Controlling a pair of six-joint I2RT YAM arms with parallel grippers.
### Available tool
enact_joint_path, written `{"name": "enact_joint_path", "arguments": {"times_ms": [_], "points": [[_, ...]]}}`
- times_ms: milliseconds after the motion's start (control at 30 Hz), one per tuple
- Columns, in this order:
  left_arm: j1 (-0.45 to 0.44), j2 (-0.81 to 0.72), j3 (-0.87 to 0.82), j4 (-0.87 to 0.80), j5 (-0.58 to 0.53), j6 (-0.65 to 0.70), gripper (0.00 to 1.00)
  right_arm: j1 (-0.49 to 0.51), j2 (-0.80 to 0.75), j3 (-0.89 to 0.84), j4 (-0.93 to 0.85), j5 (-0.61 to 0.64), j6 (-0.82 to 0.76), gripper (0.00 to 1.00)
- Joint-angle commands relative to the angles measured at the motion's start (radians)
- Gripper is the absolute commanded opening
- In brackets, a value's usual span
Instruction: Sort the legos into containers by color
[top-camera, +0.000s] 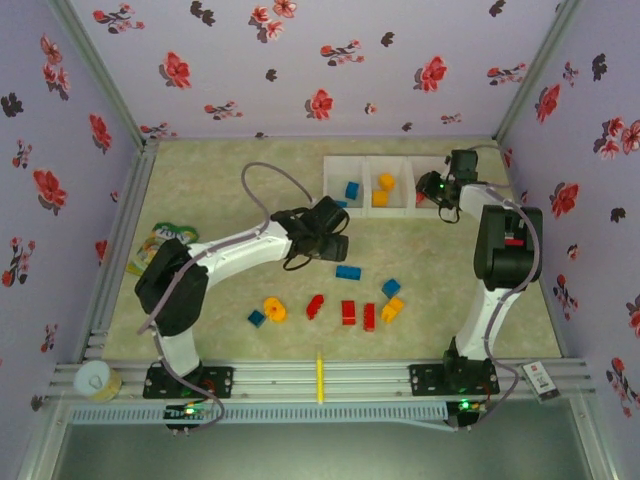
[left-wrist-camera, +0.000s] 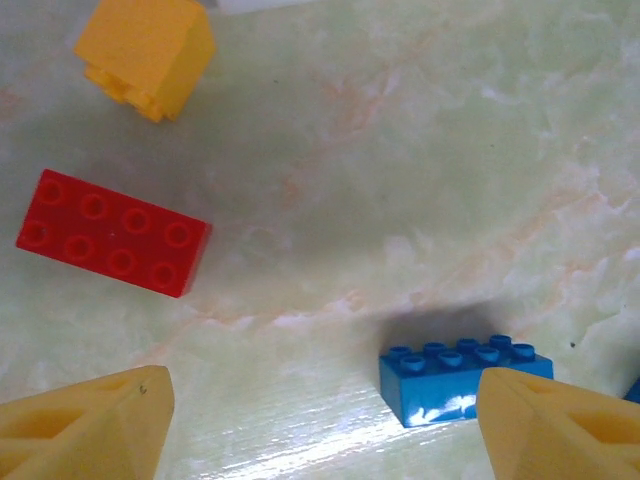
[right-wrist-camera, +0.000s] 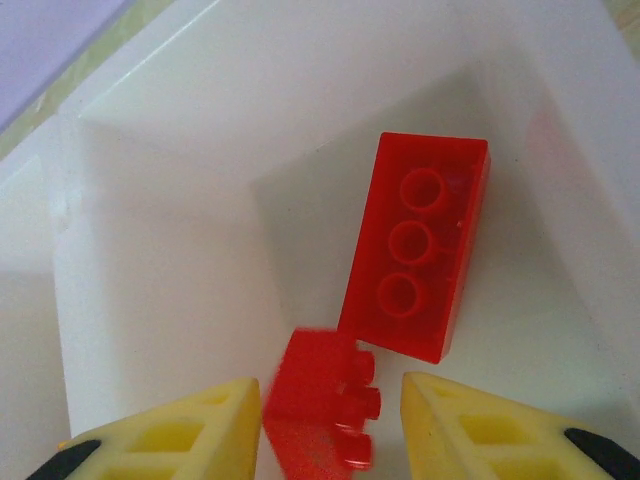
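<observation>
**Legos part-sorted, one red piece loose over its bin**

Legos are split between three white bins (top-camera: 366, 170) at the one o'clock of the table (top-camera: 200, 180) and a loose scatter toward six o'clock. The right hand (right-wrist-camera: 330, 440) hangs over the rightmost bin (right-wrist-camera: 150, 250) with its fingers parted. A small red brick (right-wrist-camera: 320, 400) shows blurred between them and looks to me let go, just beside a larger red brick (right-wrist-camera: 415, 245) lying on the bin floor. The left hand (left-wrist-camera: 320, 430) is spread wide, low over the table. In its wrist view a blue brick (left-wrist-camera: 465, 380) sits hard by the fingertip at five o'clock, a red two-by-four (left-wrist-camera: 112, 232) at nine and a yellow brick (left-wrist-camera: 145, 55) at eleven.

What worries me:
- The blue brick sits well off-centre between the left fingers, so closing from here could shove or twist it rather than pinch it squarely.
- The small red piece may bounce off the larger one, or cling to a finger and ride back out when the arm lifts.
- Near five o'clock on the table, a red and a yellow piece lie close together, so a grab at one could drag the other.

The count:
- **Bins:** three.
- **Loose on the table:** three blue, four red, two yellow.
- **Middle bin (top-camera: 390, 162):** two yellow.
- **Left bin (top-camera: 340, 162):** one blue for certain. A second blue shape at its near edge I cannot make out.
- **Rightmost bin:** two red.
</observation>
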Motion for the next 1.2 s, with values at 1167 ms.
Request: {"name": "enact_joint_path", "arguments": {"times_ms": [1167], "points": [[-0.119, 0.317, 0.248, -0.136, 0.100, -0.038, 0.80, 0.121, -0.601, -0.318, -0.188, 0.072, -0.105, 0.70]]}}
